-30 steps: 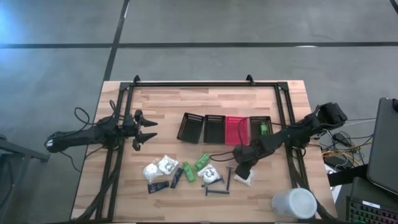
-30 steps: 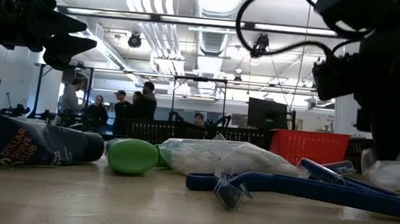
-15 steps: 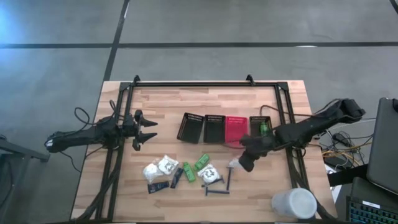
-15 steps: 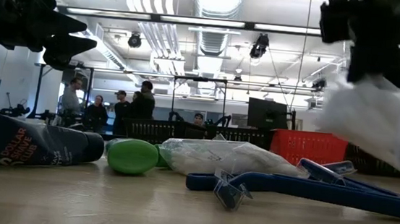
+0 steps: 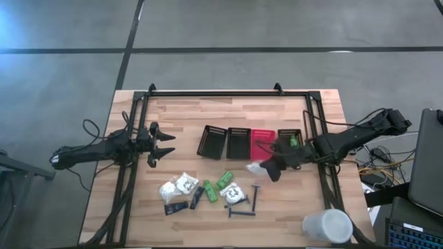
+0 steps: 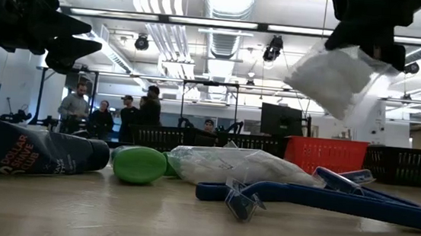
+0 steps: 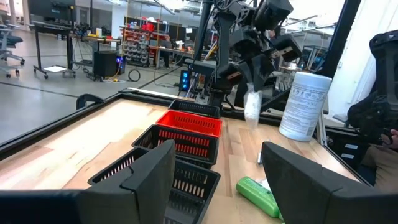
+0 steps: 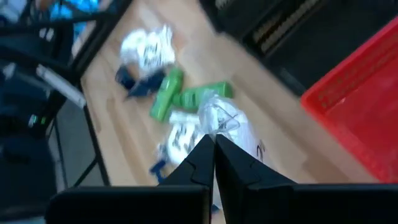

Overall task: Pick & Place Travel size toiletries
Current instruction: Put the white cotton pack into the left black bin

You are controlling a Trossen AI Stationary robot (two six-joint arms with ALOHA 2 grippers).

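My right gripper (image 5: 268, 168) is shut on a white crinkly packet (image 5: 255, 168) and holds it in the air just in front of the red bin (image 5: 263, 144). In the low view the packet (image 6: 332, 79) hangs high above the table. The other toiletries lie in a pile on the table near its front: white packets (image 5: 178, 187), green bottles (image 5: 218, 185), black tubes (image 5: 177, 206) and razors (image 5: 246, 204). One green bottle (image 5: 293, 143) lies in the rightmost black bin. My left gripper (image 5: 163, 145) stands open and level over the table's left part. My right gripper pinches the packet's crinkled upper end (image 8: 217, 129) between its two shut fingers. The fingers slant down from the table's right side. The packet hangs tilted below them (image 6: 368, 61), lifted clear of the table.
Two black mesh bins (image 5: 226, 142), the red bin and another black bin (image 5: 288, 138) stand in a row at mid-table. A large white cup (image 5: 327, 226) stands at the near right corner. A black frame (image 5: 228, 93) runs round the table's far part. People stand in the room behind.
My right gripper has risen from the table at the pile's right end with the white packet, lifting it clear. It has gone toward the far edge and the bins, and its fingers have tipped from steeply down to a shallower slant.
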